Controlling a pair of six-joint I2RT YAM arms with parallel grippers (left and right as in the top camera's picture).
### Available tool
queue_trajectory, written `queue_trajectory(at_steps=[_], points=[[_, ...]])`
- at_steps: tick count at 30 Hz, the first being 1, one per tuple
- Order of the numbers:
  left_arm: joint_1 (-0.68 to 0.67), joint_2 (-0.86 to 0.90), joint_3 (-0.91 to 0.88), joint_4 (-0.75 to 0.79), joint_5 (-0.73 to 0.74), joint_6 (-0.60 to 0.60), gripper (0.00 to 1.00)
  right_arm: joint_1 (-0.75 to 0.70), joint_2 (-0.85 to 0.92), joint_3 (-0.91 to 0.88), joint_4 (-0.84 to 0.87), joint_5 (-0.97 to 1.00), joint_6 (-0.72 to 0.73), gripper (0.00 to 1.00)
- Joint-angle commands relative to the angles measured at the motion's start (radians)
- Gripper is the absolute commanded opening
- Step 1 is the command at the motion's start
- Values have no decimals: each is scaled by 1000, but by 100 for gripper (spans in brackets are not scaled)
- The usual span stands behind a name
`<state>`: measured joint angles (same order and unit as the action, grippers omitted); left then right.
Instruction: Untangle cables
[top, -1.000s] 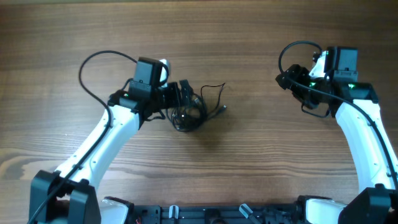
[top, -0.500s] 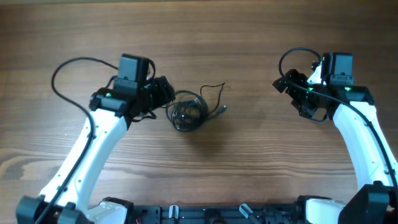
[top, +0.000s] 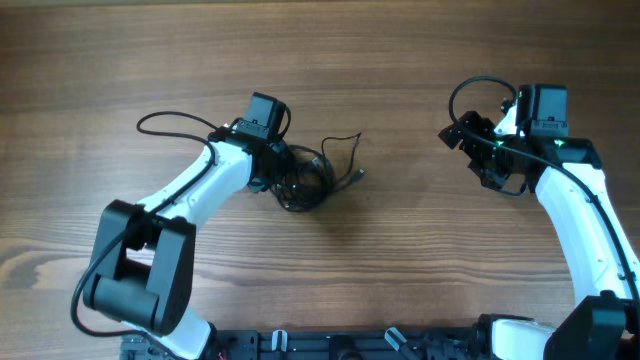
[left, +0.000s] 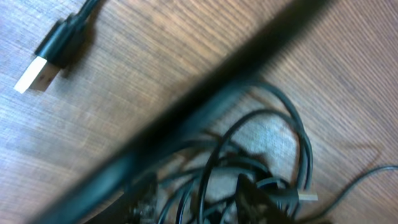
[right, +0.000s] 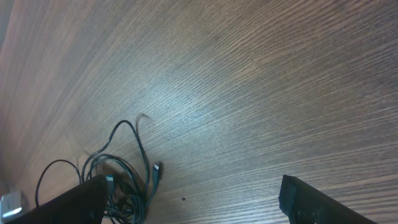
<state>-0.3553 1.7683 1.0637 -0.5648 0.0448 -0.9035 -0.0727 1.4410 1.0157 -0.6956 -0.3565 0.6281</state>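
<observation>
The cables (top: 305, 180) lie as one dark tangled coil at the middle of the wooden table (top: 400, 260), with a thin loose end (top: 345, 140) curling up to the right. My left gripper (top: 283, 170) is down at the coil's left edge. In the left wrist view its fingers (left: 258, 196) stand apart with several strands of the cables (left: 249, 143) and bare wood between them; a USB plug (left: 37, 71) lies apart at upper left. My right gripper (top: 468, 152) hangs open far to the right. Between its fingers (right: 317, 199) is only wood, the cables (right: 124, 174) off to the lower left.
The left arm's own thicker black cable (top: 165, 120) loops out over the table to its left, and a blurred dark band (left: 186, 112) crosses the left wrist view. The right arm's cable (top: 470, 85) arcs above its wrist. The robot base (top: 350, 345) lines the front edge.
My left arm drew back to the left, then came in again onto the coil's left edge, and its jaws have narrowed. The right gripper shifted slightly early on and has since stayed still.
</observation>
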Motion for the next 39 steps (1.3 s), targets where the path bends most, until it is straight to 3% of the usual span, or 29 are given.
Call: queue_trajectory(at_steps=[1, 5, 9, 10, 15, 19, 22, 26, 32, 36, 39], points=[[-10, 39, -8, 62, -42, 32, 36, 3, 8, -10, 3, 19, 8, 90], [-21, 48, -8, 88, -42, 32, 33, 3, 8, -10, 1, 19, 7, 90], [-33, 48, -8, 90, -41, 32, 5, 3, 8, -10, 1, 19, 8, 90], [-34, 48, -8, 90, -40, 32, 4, 3, 8, -10, -2, 19, 7, 90], [-3, -34, 49, 57, 13, 119, 4, 5, 8, -10, -71, -6, -1, 94], [32, -244, 151, 26, 52, 167, 4, 59, 8, -10, -83, -95, 0, 99], [32, -369, 155, 38, 50, 163, 4, 126, 8, -10, -46, -97, 4, 99], [32, -474, 155, 36, 35, 157, 4, 251, 10, -10, 84, -97, 12, 91], [32, -512, 155, -29, -63, -8, 4, 433, 19, -10, 317, -98, 53, 90], [33, -512, 155, -48, -119, -126, 4, 525, 52, -10, 397, -104, 53, 79], [33, -512, 155, -50, -149, -177, 4, 584, 82, -10, 413, -174, 20, 76]])
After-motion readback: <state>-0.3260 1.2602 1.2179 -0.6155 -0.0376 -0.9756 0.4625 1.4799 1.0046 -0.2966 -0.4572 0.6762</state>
